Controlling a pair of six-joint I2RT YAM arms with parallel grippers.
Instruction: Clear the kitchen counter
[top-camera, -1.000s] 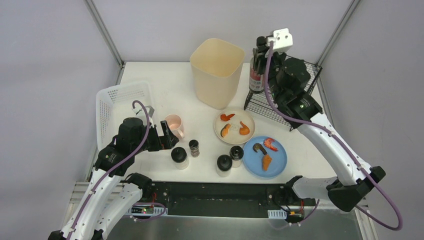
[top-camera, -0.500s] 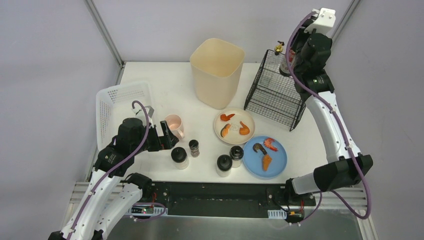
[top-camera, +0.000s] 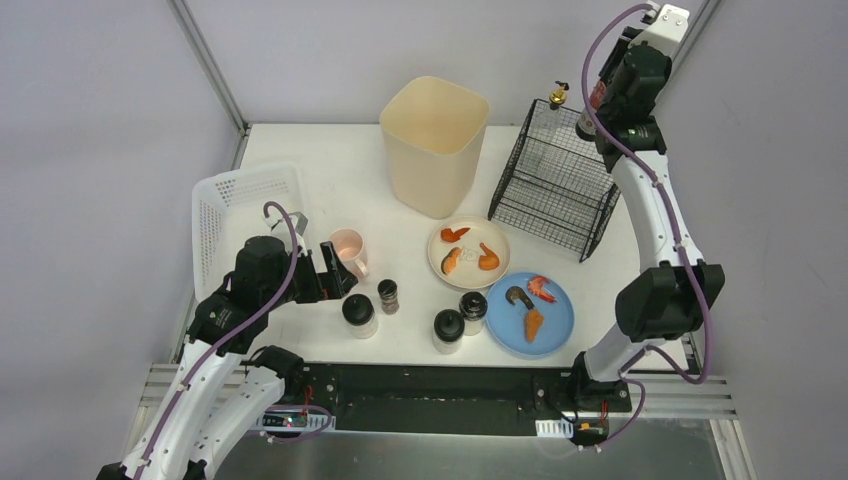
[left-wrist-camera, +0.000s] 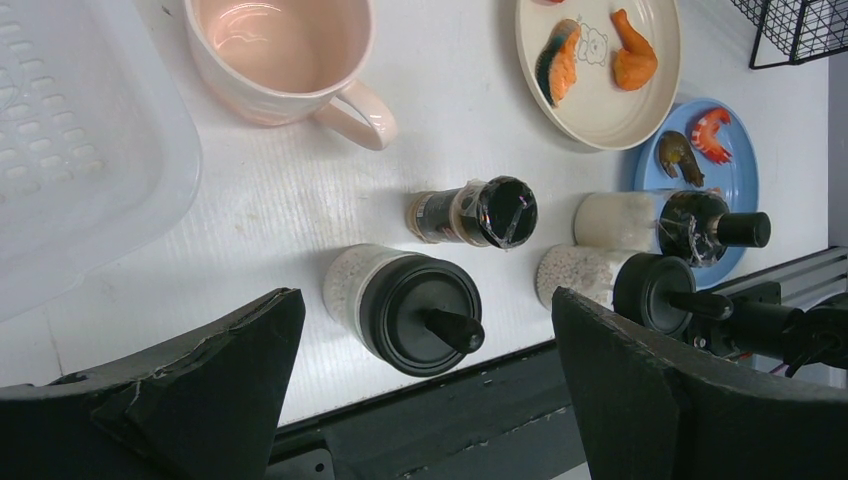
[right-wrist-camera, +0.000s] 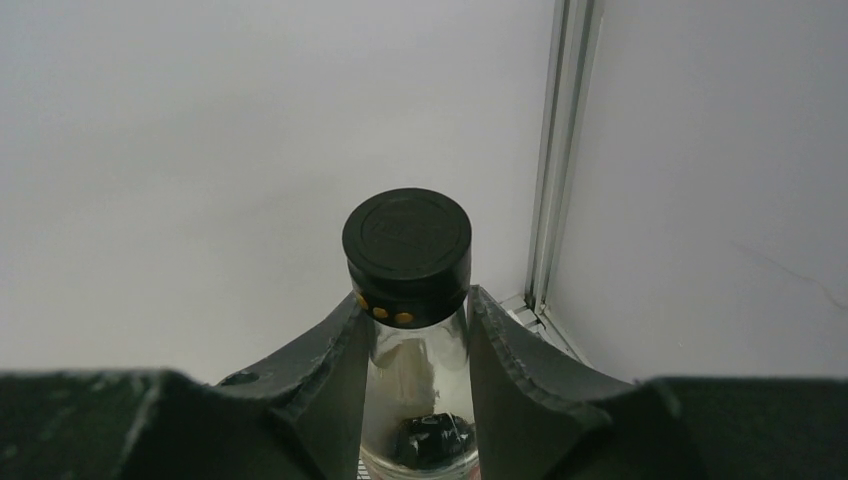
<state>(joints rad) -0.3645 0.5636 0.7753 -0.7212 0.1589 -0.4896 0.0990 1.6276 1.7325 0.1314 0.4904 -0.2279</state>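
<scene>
Not much to read here tbh. The right tool (right-wrist-camera: 415, 318) is clenched on the neck of a glass bottle (right-wrist-camera: 412, 360). Its black cap (right-wrist-camera: 407, 240) has something embossed on top that's too faint to make out, plus a row of yellow dots round the lower edge. From the top view there's a red label on it, too small to read. The cream plate (left-wrist-camera: 610, 128) has a little bear printed in the middle, between the orange food bits. The small shaker (left-wrist-camera: 470, 212) has a dark label, unreadable, and crinkly tape over the top.

The table (top-camera: 330, 170) is the white slab filling the middle of the top view, with a metal rail along 6 o'clock. Up close it's scuffed and a bit stained. On it:
- bin (top-camera: 433, 140) at 12
- wire rack (top-camera: 555, 190) at 2
- basket (top-camera: 235, 200) at 9
- mug (top-camera: 349, 248) just right of the basket
- blue plate (top-camera: 562, 330) at 5
- three black-topped grinders (top-camera: 360, 315) near 6

The left tool (left-wrist-camera: 425, 305) is released, spread wide above the grinders. The right one is up high at 1, past the rack's far corner.

Walls (top-camera: 100, 120) are plain pale grey, with aluminium posts (top-camera: 210, 70) running up the corners.
</scene>
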